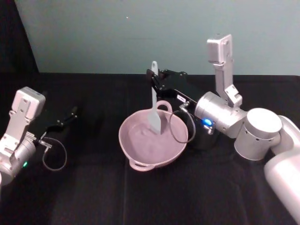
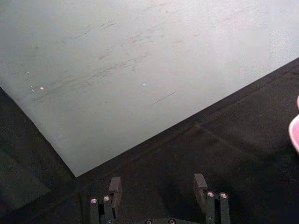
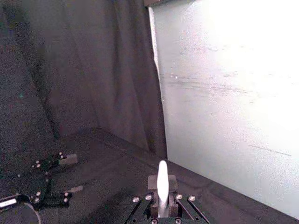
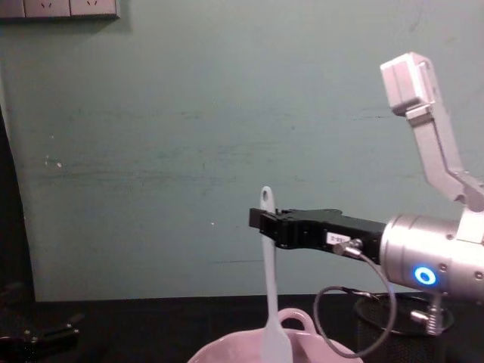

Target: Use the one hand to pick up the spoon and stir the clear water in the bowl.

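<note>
The pale pink bowl (image 1: pixel 121 138) sits mid-table, its rim also low in the chest view (image 4: pixel 302 321). The white spoon (image 1: pixel 153 101) stands upright with its flat head down inside the bowl. My right gripper (image 1: pixel 156 80) reaches in from the right above the bowl's far side and is shut on the spoon's upper handle. From the chest, the spoon (image 4: pixel 268 287) hangs from the right gripper (image 4: pixel 266 224), handle tip poking above it. In the right wrist view the handle tip (image 3: pixel 162 182) stands up from the gripper. My left gripper (image 1: pixel 70 115) rests at the left, open (image 2: pixel 158 185).
A black wire-mesh cup (image 1: pixel 204 136) stands just right of the bowl, under the right wrist, and appears again in the chest view (image 4: pixel 401 318). Black cloth covers the table, with a teal wall behind. A cable loop hangs off each wrist.
</note>
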